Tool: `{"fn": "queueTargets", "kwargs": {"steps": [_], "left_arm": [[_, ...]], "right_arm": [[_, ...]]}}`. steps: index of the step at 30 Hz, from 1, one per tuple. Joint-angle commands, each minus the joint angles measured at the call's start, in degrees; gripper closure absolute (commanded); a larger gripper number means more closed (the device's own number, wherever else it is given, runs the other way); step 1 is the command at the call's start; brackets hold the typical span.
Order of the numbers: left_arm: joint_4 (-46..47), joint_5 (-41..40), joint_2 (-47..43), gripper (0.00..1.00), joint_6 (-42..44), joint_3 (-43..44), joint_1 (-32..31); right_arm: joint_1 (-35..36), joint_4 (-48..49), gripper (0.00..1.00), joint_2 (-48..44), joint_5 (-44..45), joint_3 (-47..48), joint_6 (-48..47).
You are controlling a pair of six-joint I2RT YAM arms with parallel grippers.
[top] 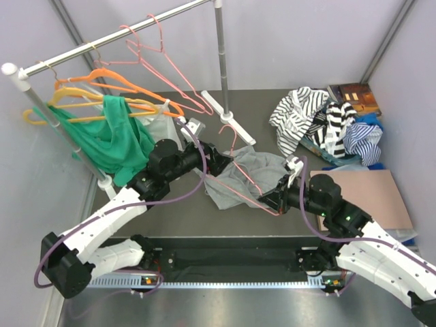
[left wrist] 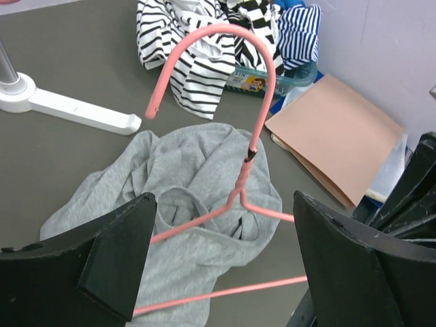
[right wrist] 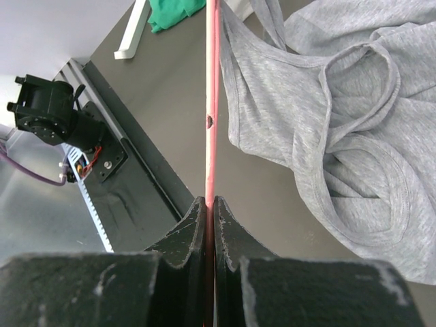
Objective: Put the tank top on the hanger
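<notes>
Now my right gripper (right wrist: 210, 204) pinches a straight run of the pink hanger (left wrist: 261, 82), fingers pressed tight on the wire. My left gripper (left wrist: 225, 204) hangs with fingers spread wide above the grey tank top (left wrist: 177, 163). It lies crumpled on the table (left wrist: 68, 54), with the hanger held in the air above it.

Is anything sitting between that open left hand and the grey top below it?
Only the hanger: its hook and neck rise over the top, between the fingers of the open left hand. The right hand is shut on the hanger's wire. Nothing else visible blocks the way.
</notes>
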Motion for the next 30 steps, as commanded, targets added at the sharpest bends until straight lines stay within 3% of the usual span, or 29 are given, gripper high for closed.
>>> {"fn": "queueTargets", "kwargs": {"steps": [1,8,11,14,15,18,19,20,23,24,25,27,28,30], "left_arm": [[7.39,-2.46,2.06,0.14,-1.38,0.29,-1.53],[8.71,-7.21,5.48,0.17,0.02,0.29,-3.38],[9.76,-8.09,6.54,0.24,0.11,-0.24,-4.25],[10.64,-10.20,7.25,0.41,0.38,-0.68,-5.22],[10.99,-10.55,7.25,0.61,0.46,-0.85,-5.48],[10.56,-11.08,7.95,0.83,0.90,-0.50,-6.01],[9.68,-11.34,8.30,0.94,1.43,-0.24,-6.28],[9.15,-11.61,8.30,0.99,1.78,-0.15,-6.45],[7.66,-12.66,8.22,1.00,3.01,-0.33,-6.98],[7.13,-12.66,8.13,1.00,3.36,-0.50,-7.24],[6.61,-14.84,7.69,1.00,4.15,-0.50,-7.33],[5.29,-15.47,7.08,1.00,4.94,-0.94,-7.77],[4.85,-15.56,6.29,1.00,5.64,-1.20,-7.86],[3.35,-16.00,5.32,1.00,6.26,-1.90,-8.03]], "right_arm": [[0.84,5.60,1.00,-0.23,-0.44,-0.82,0.84],[1.45,6.83,1.00,-0.31,-0.53,-1.08,1.54],[1.63,7.71,1.00,-0.58,-0.80,-1.52,1.98],[1.89,8.77,1.00,-0.14,-1.15,-2.04,2.42],[1.89,9.20,1.00,0.21,-1.15,-2.13,2.59],[2.07,9.64,1.00,0.56,-0.89,-2.57,2.86],[2.15,9.56,1.00,0.56,-0.71,-2.66,2.95],[2.24,9.65,1.00,0.47,-0.45,-2.92,2.95],[2.15,9.12,0.97,0.74,0.26,-2.93,3.03],[2.15,8.86,0.94,0.65,0.61,-2.93,3.03],[2.15,8.68,0.81,1.00,0.78,-2.84,3.03],[2.15,7.46,0.66,1.18,1.48,-2.23,2.86],[2.24,6.58,0.50,1.00,2.01,-1.88,2.86],[2.15,3.95,0.37,0.65,4.81,-0.38,3.12]]}}
